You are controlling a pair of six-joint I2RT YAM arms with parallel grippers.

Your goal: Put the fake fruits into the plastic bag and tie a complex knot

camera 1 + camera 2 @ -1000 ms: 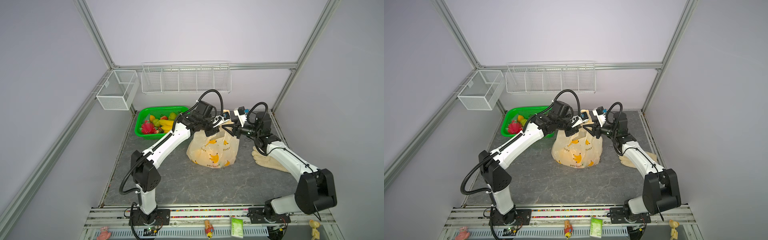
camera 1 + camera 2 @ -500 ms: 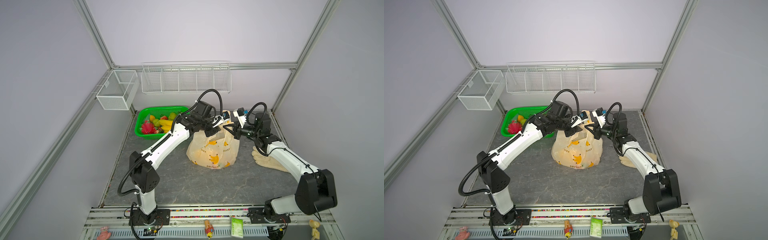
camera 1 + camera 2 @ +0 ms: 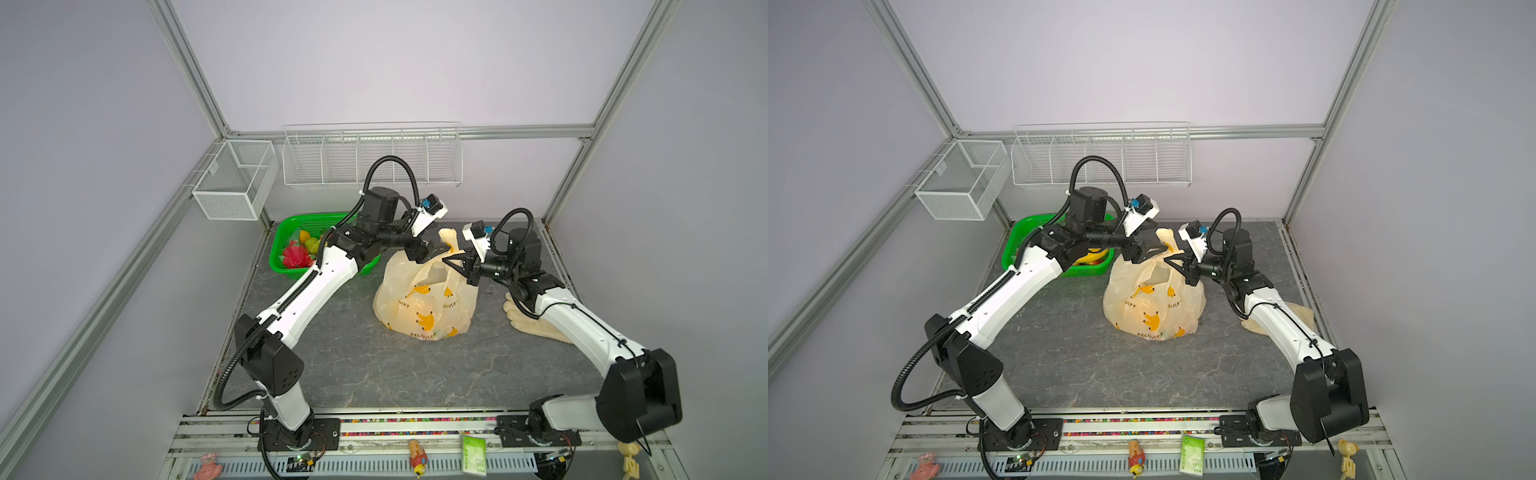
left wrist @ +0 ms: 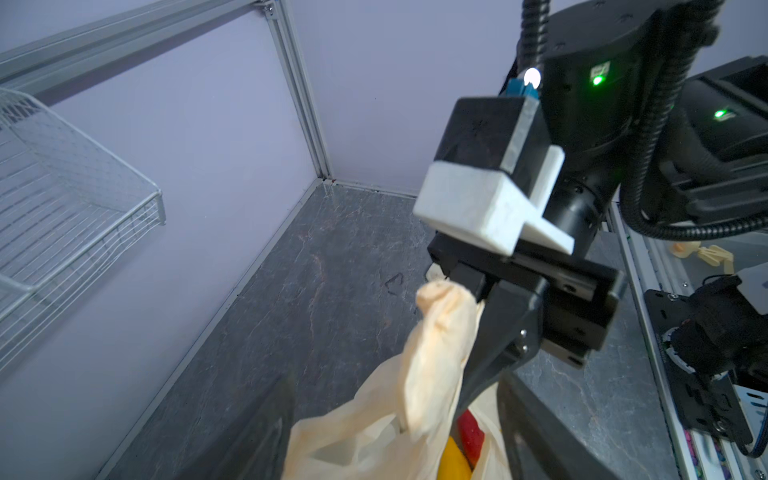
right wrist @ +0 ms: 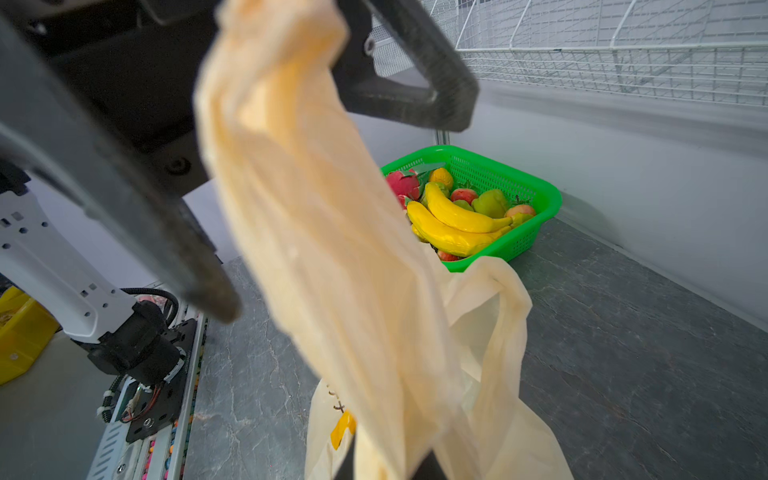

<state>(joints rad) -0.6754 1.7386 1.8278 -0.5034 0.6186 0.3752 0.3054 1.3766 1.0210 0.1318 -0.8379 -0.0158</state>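
Observation:
The plastic bag (image 3: pixel 424 307) (image 3: pixel 1152 307) stands mid-table, cream with printed bananas. One handle (image 3: pixel 451 240) (image 4: pixel 440 332) (image 5: pixel 316 208) is pulled up. My right gripper (image 3: pixel 446 261) (image 3: pixel 1168 261) (image 5: pixel 386 465) is shut on this handle low down. My left gripper (image 3: pixel 436 250) (image 3: pixel 1156 249) (image 4: pixel 395 382) is open, its jaws wide on either side of the handle's upper part. The other handle (image 5: pixel 498 316) hangs loose. Red and yellow fake fruits (image 4: pixel 467 436) show inside the bag; more fake fruits (image 3: pixel 299 249) (image 5: pixel 457 216) lie in the basket. The knot is out of view.
A green mesh basket (image 3: pixel 291 272) (image 3: pixel 1017 232) (image 5: pixel 540 199) sits at the back left, behind my left arm. A cream rubber glove (image 3: pixel 536 328) (image 3: pixel 1304 316) lies under my right arm. White wire baskets (image 3: pixel 232 183) (image 3: pixel 370 158) hang on the walls.
My left gripper has opened and let go of the handle. My right gripper has shut on that handle. My left gripper has risen and turned a little; my right arm has hardly shifted.

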